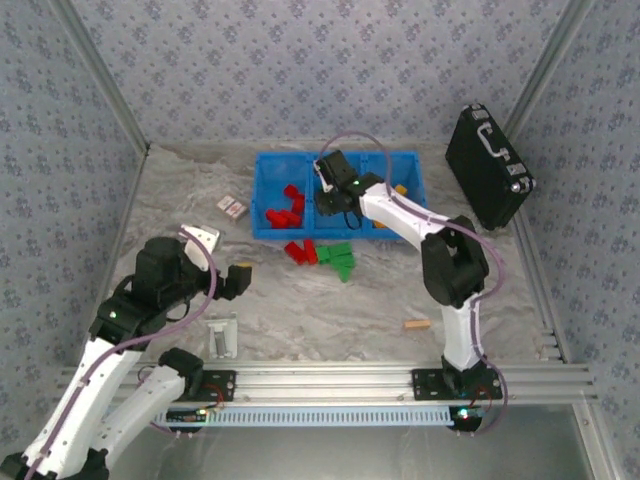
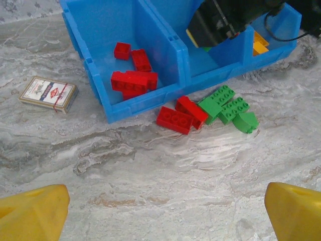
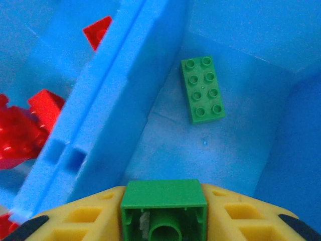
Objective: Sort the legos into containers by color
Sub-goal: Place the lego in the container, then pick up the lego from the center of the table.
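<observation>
right fingers (image 3: 85,216) clamped on green brick (image 3: 164,201) over middle bin (image 3: 235,150) | second green brick (image 3: 203,89) at 1 o'clock | left fingers (image 2: 32,213) spread wide, empty, above bench (image 2: 150,170)

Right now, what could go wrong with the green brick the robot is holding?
The gripped green brick in the right pincer hangs over the middle bin, near the divider wall; released off-line, it might tip among the red bricks. It could also bounce off the flat green brick below.
</observation>
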{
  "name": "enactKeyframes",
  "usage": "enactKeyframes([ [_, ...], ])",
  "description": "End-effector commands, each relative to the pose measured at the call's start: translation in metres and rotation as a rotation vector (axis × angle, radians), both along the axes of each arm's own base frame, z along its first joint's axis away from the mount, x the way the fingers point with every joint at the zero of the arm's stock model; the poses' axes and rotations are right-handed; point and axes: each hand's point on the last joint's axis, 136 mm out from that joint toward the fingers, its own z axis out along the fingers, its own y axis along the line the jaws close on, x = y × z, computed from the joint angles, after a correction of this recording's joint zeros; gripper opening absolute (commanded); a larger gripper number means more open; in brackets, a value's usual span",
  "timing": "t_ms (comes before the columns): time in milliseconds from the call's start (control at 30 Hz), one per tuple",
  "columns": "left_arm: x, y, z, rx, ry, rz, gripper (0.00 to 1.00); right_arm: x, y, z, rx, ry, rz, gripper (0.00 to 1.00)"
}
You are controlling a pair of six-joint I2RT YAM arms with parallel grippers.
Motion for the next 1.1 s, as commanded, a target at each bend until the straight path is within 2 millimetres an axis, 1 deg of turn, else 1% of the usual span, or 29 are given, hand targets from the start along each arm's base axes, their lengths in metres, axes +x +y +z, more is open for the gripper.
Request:
enactKeyframes([
  [0, 0.002, 0.000, 0.006, -0.013, -0.037, 0.001, 1.00, 0.006, -0.011, 0.012, 0.012, 0.015, -0.049, 0.50],
  [67, 0.003, 0.000, 0.007, -0.016, -0.042, -0.001, 1.00, 0.005, -0.014, 0.014, 0.015, 0.018, -0.064, 0.59],
  [133, 0.003, -0.001, 0.008, -0.013, -0.044, -0.005, 1.00, 0.002, -0.015, 0.016, 0.017, 0.016, -0.058, 0.67],
  [200, 0.003, 0.000, 0.009, -0.010, -0.050, -0.005, 1.00, -0.006, -0.016, 0.019, 0.019, 0.010, -0.046, 0.69],
  [267, 0.002, 0.001, 0.010, -0.011, -0.056, -0.001, 1.00, -0.021, -0.013, 0.026, 0.019, -0.005, -0.017, 0.69],
  [333, 0.001, 0.002, 0.011, -0.013, -0.062, 0.002, 1.00, -0.044, -0.013, 0.030, -0.003, -0.009, 0.012, 0.69],
  [433, 0.001, 0.002, 0.011, -0.008, -0.066, 0.003, 1.00, -0.083, -0.021, 0.025, -0.060, 0.020, 0.005, 0.69],
  [467, 0.002, 0.003, 0.011, -0.008, -0.067, 0.004, 1.00, -0.099, -0.026, 0.020, -0.083, 0.047, 0.003, 0.69],
  [533, 0.002, 0.002, 0.012, -0.006, -0.067, 0.001, 1.00, -0.127, -0.027, 0.010, -0.078, 0.086, 0.007, 0.70],
  [633, 0.003, 0.003, 0.011, 0.000, -0.065, 0.003, 1.00, -0.156, -0.030, -0.008, -0.051, 0.155, -0.038, 0.70],
  [733, 0.003, 0.003, 0.010, 0.002, -0.063, 0.007, 1.00, -0.168, -0.034, -0.028, -0.063, 0.209, -0.108, 0.70],
  [767, 0.003, 0.003, 0.011, -0.001, -0.065, 0.008, 1.00, -0.170, -0.032, -0.030, -0.065, 0.207, -0.115, 0.70],
  [900, 0.002, 0.004, 0.009, 0.000, -0.065, 0.009, 1.00, -0.167, -0.025, -0.042, -0.051, 0.220, -0.140, 0.73],
  [933, 0.003, 0.004, 0.009, -0.001, -0.066, 0.009, 1.00, -0.167, -0.025, -0.048, -0.059, 0.235, -0.139, 0.74],
  [1067, 0.004, 0.005, 0.008, 0.009, -0.066, 0.017, 1.00, -0.165, -0.024, -0.055, -0.090, 0.252, -0.143, 0.76],
])
